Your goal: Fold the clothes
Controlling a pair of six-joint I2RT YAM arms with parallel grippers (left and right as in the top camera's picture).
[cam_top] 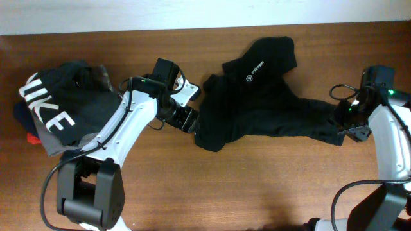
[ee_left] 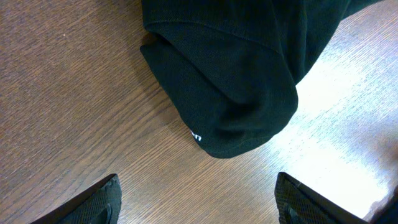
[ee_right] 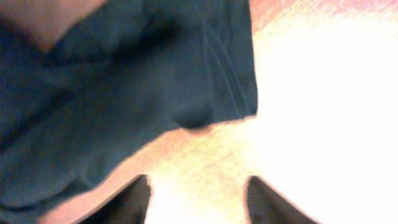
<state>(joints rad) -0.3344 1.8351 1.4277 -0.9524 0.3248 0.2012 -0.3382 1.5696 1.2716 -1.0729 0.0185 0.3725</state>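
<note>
Clothes [cam_top: 257, 102]: black tee, crumpled and unfolded, sprawled across the upper middle of the overhead frame on the desk [cam_top: 270, 192], one end trailing off to the right.
Hard to make out: sleeves and neck are lost in the black folds, so there's no telling front from back. The right wrist view is blurred and washed out by glare on its right side.
Writing on the tee: a tiny white logo [cam_top: 249, 78] with a line of lettering beside it, too small to read. In the left wrist view, a small white tab [ee_left: 196, 137] sits on the rounded edge of the fabric [ee_left: 230, 81], also unreadable.
Left fingers [cam_top: 186, 119]: spread wide and gripping nothing, just beside the tee's left edge. From the wrist, both tips [ee_left: 93, 202] show at the bottom of the frame, with bare desk between them.
Right fingers [cam_top: 352, 125]: at the tee's right end. From the wrist they [ee_right: 127, 199] stand apart, with desk showing between them and the cloth [ee_right: 124, 93] above, not pinched.
Other pile: at far left, a black garment [cam_top: 51, 109] with big white letters. "IKE" reads clearly, but the first letter is bent over a fold.
Under it: a grey layer [cam_top: 96, 76] and a scrap of red [cam_top: 32, 136], both mostly covered.
</note>
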